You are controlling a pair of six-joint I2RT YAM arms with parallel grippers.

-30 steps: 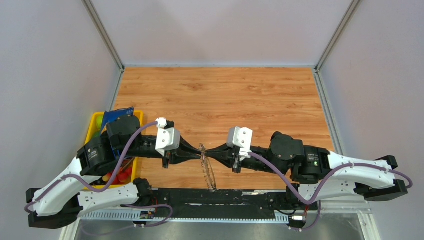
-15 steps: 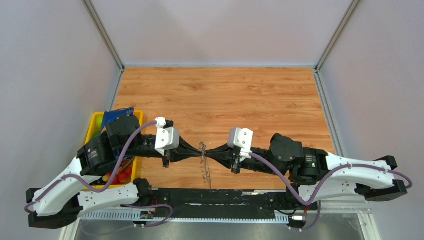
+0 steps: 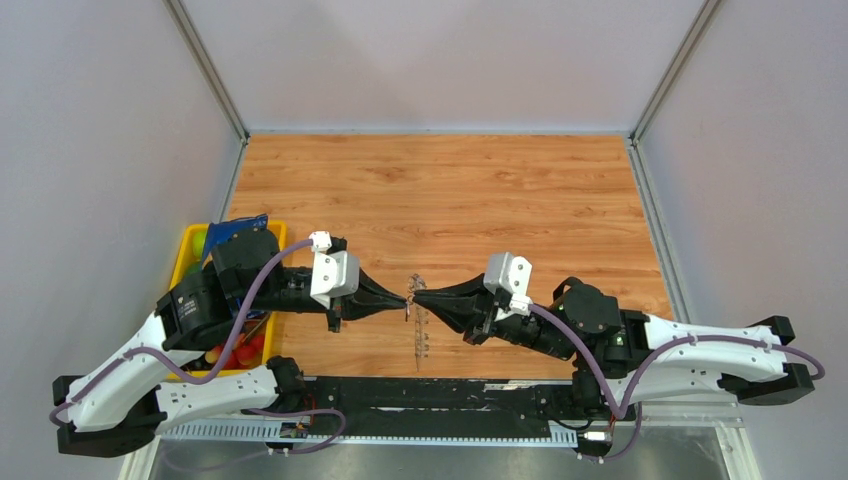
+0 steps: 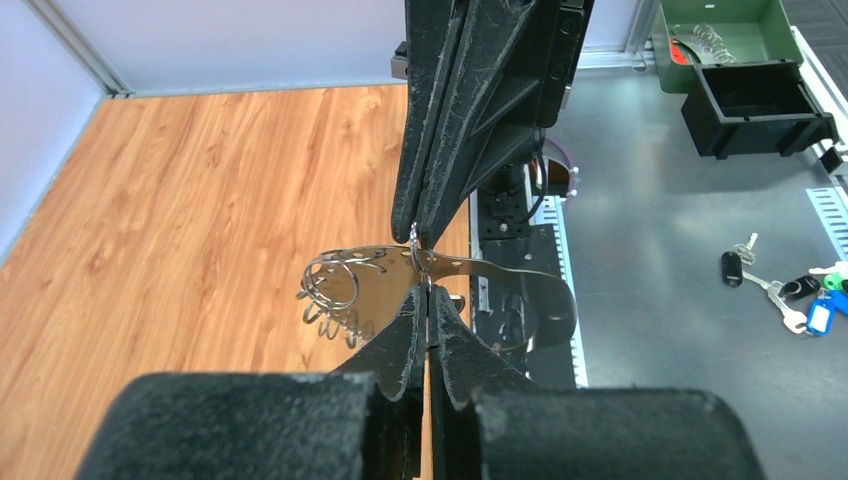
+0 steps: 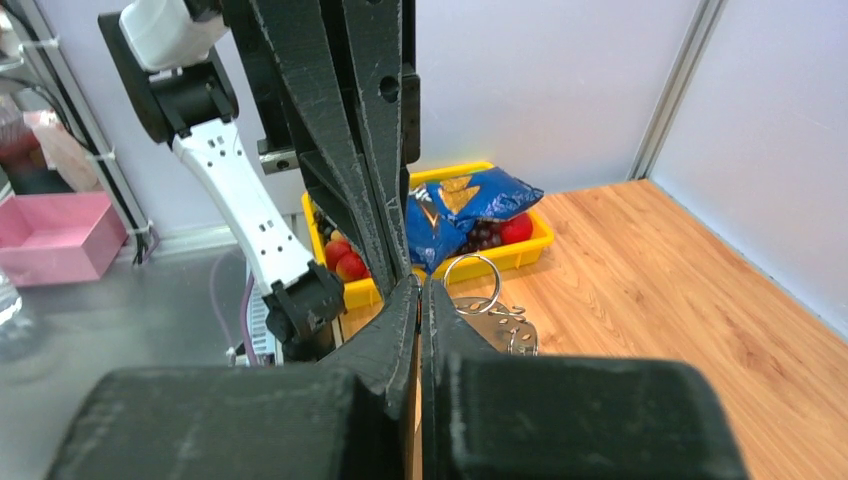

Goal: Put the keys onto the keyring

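Note:
The keyring (image 4: 470, 268) is a thin grey metal hoop with small wire loops (image 4: 330, 292) along its rim. It hangs edge-on between my two grippers in the top view (image 3: 419, 325). My left gripper (image 4: 426, 297) is shut on a small metal piece beside the hoop. My right gripper (image 5: 415, 285) is shut tip to tip against it and pinches a small wire loop just beyond the left tips; it comes down from above in the left wrist view (image 4: 417, 232). A round wire ring (image 5: 472, 284) stands beside the right tips. A small black-headed key (image 4: 733, 268) lies on the grey bench beyond the table, far from both grippers.
A yellow bin (image 3: 192, 250) with a blue snack bag (image 5: 470, 205) and red fruit (image 5: 345, 262) sits at the table's left edge. More keys with blue tags (image 4: 815, 312) lie on the grey bench, near a black box (image 4: 755, 105) and a green tray (image 4: 715, 30).
My right arm has swung its wrist back to the right and turned, its tips staying at the hoop. The hoop has risen a little toward the far side. The left arm has barely moved.

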